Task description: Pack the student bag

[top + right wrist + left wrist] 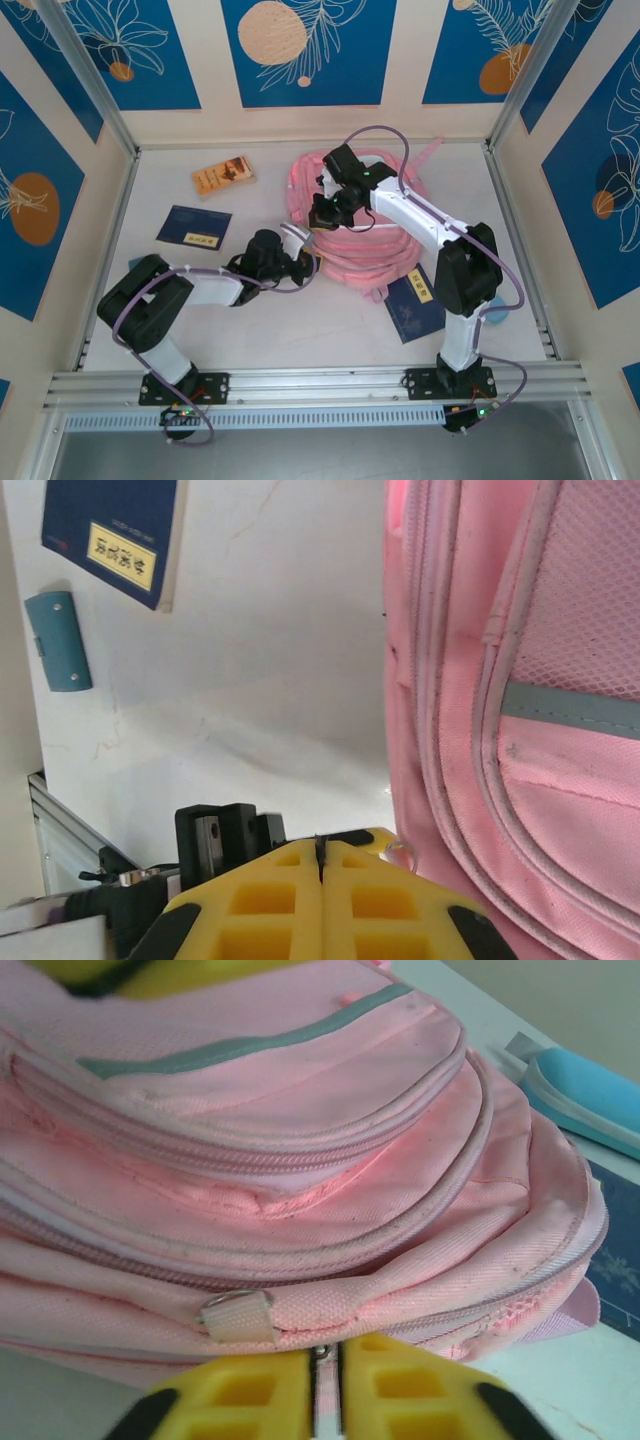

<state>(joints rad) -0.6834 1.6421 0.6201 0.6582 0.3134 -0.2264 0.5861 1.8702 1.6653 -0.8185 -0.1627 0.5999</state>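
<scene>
The student bag (370, 215), a big soft pink backpack, lies flat in the middle of the table. Its stacked zip pockets and pale strip (250, 1045) show in the left wrist view. My left gripper (300, 262) sits at the bag's near left edge, shut (328, 1365) on a thin silver zip pull hanging from a seam. My right gripper (325, 210) rests against the bag's left side with its yellow fingers (270, 890) pressed together. A thin dark sliver sits at the tips (320, 845), and I cannot identify it. The bag's pink side (480, 730) rises just to the right.
An orange booklet (223, 177) and a navy book (193, 226) lie left of the bag. Another navy book (415, 305) (115, 535) and a teal case (495, 312) (58, 640) (590, 1095) lie near the right arm's base. Walls enclose the table on three sides.
</scene>
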